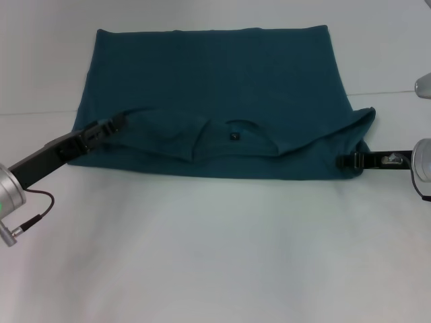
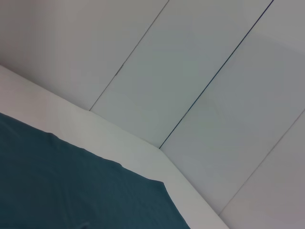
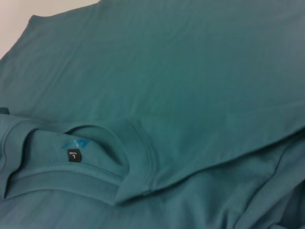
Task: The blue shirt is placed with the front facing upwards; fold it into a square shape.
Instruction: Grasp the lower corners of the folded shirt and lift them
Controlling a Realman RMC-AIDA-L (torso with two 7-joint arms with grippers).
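Observation:
The blue shirt (image 1: 215, 81) lies flat on the white table (image 1: 215, 256) as a wide rectangle, plain teal side up. Its round collar (image 1: 236, 134) with a small dark label (image 3: 75, 155) shows at the near edge, where an upper layer ends in a sagging fold. Lettering shows on the label. My left gripper (image 1: 114, 124) reaches in from the left and hangs over the shirt's near left corner, where the cloth puckers. My right gripper (image 1: 345, 161) lies low at the near right corner, its tip over the shirt's edge. The right wrist view is filled by the collar and folded cloth (image 3: 190, 86).
White table surface runs bare in front of the shirt. A wall with panel seams (image 2: 209, 81) stands behind the table's far edge. The shirt's far corner (image 2: 159, 183) lies close to that edge.

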